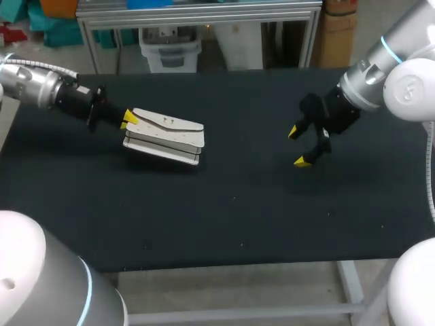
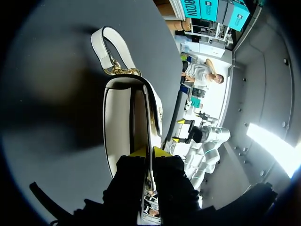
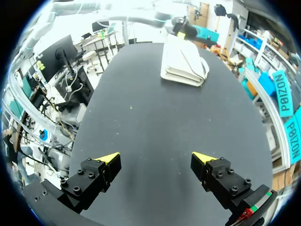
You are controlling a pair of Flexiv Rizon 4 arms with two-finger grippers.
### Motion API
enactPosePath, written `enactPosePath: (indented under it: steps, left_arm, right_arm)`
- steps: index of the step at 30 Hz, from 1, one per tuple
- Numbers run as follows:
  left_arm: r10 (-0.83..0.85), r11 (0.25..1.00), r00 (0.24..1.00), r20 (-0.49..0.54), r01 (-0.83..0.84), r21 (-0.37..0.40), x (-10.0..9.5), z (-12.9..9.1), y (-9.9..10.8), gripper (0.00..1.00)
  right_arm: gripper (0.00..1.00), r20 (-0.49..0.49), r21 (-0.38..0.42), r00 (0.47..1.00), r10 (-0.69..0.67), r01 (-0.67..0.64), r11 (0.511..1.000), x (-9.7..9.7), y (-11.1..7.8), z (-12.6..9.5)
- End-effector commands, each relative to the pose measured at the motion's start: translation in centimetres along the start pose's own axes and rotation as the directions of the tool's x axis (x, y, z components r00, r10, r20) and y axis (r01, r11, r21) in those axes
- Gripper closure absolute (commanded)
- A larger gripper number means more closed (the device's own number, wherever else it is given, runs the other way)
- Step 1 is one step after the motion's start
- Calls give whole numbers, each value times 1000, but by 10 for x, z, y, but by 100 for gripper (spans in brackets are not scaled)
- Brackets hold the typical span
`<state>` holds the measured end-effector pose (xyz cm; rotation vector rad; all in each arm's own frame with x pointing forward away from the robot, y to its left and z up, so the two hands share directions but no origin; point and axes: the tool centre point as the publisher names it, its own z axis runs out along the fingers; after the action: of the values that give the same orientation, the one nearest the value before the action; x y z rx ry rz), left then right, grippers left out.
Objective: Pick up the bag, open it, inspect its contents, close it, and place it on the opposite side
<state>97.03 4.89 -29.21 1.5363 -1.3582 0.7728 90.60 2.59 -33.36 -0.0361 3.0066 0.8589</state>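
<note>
The left gripper [image 1: 129,119] is clamped on the near edge of the white bag [image 1: 166,139]. The bag is at the left half of the black table [image 1: 224,217], its long axis running away from the fingers toward the right arm. The right gripper [image 1: 299,147] hangs spread and empty, well apart over the right half.
</note>
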Motion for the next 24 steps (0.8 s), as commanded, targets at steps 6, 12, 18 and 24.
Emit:
enactPosePath:
  steps: [6,12,18,24]
  left_arm:
    - [103,863,995,9,-94,496,-4,38,12,100]
    - [165,824,986,-2,-136,550,-6,66,8,100]
    - [173,789,985,18,-150,596,-3,79,11,100]
    - [143,842,987,77,-162,515,-6,92,22,100]
  right_arm:
    - [0,-1,-2,1000,-1,1,1000,0,0,0]
    - [0,-1,-2,1000,-1,1,1000,0,0,0]
    - [0,-1,-2,1000,-1,1,1000,0,0,0]
    - [0,-1,-2,1000,-1,1,1000,0,0,0]
